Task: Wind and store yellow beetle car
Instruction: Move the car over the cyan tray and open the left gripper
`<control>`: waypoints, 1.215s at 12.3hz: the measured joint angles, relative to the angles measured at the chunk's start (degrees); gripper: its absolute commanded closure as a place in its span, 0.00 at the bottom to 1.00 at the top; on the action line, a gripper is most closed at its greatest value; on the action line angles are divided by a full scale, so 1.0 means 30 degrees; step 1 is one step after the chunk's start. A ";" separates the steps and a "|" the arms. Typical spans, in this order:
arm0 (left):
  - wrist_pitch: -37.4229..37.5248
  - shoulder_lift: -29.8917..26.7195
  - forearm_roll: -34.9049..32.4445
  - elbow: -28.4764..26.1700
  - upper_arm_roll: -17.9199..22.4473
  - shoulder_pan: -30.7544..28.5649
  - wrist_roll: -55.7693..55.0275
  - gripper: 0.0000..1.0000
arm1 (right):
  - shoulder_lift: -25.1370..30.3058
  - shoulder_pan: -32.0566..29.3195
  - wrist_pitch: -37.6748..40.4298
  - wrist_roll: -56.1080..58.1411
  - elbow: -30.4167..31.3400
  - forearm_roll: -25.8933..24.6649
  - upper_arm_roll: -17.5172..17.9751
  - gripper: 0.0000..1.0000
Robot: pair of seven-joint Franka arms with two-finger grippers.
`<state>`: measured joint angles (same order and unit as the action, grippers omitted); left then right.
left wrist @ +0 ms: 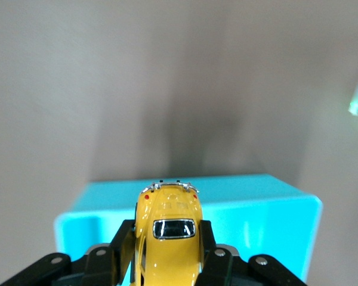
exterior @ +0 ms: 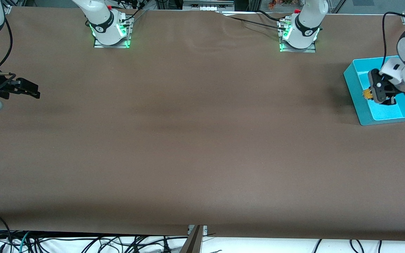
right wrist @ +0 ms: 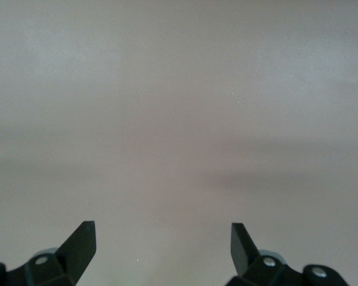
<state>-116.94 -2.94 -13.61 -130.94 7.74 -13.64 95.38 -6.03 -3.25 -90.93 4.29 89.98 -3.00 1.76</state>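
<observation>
The yellow beetle car (left wrist: 170, 235) is a small rounded toy with a dark rear window. My left gripper (left wrist: 167, 244) is shut on its sides and holds it over the turquoise bin (left wrist: 256, 214). In the front view the car (exterior: 367, 94) shows as a yellow spot in the left gripper (exterior: 378, 94), above the bin's wall (exterior: 355, 95) at the left arm's end of the table. My right gripper (right wrist: 163, 241) is open and empty over bare table at the right arm's end (exterior: 26, 89), where that arm waits.
The turquoise bin (exterior: 404, 110) is open-topped. The brown table cover (exterior: 195, 140) spreads between the two arms. The arm bases (exterior: 111, 31) stand along the table edge farthest from the front camera. Cables hang below the nearest edge.
</observation>
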 measured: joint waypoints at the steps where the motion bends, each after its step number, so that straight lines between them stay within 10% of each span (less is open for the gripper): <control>1: 0.0041 -0.0360 -0.0188 -0.0582 0.0742 -0.0109 0.0852 1.00 | 0.0000 0.0000 0.0000 0.0000 0.0000 0.0000 0.0001 0.00; 7: -0.3727 0.0322 -0.2914 -0.4354 0.3891 -0.2132 0.1713 1.00 | 0.0000 -0.0001 0.0004 0.0000 0.0001 0.0000 0.0000 0.00; 14: -0.6990 0.3440 -0.2949 -0.4750 0.3895 -0.2462 0.1706 1.00 | 0.0000 -0.0007 0.0004 0.0000 0.0000 0.0000 -0.0006 0.00; 15: -0.7344 0.3867 -0.2949 -0.4748 0.3897 -0.2465 0.1681 0.84 | 0.0000 -0.0007 0.0005 0.0000 0.0000 0.0000 -0.0005 0.00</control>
<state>-138.97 8.66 -22.46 -145.19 19.43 -21.04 100.42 -6.03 -3.27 -90.92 4.29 89.98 -3.00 1.74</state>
